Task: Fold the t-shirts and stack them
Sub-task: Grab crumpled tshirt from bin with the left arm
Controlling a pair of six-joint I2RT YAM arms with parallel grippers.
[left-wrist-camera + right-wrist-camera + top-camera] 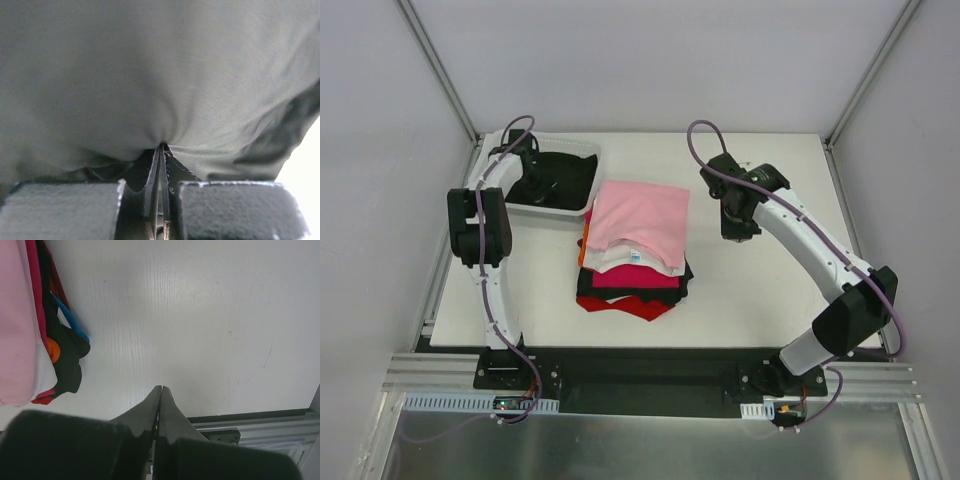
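**Stack built, one tee to go**

Your stack (632,285) sits mid-table, folded, pink tee (642,222) on top. Black tee (565,180) lies unfolded in the bin (582,150). Left gripper (161,150) is pressed together, pinching its cloth. Right gripper (161,390), pressed together and empty, hangs beside the stack. Likely remaining: that one fold.

On the white table (760,290), a pink t-shirt (640,215) tops a white t-shirt (610,262), a magenta t-shirt (645,278) and a red t-shirt (640,308), while a black t-shirt (555,180) fills the white bin (552,211).
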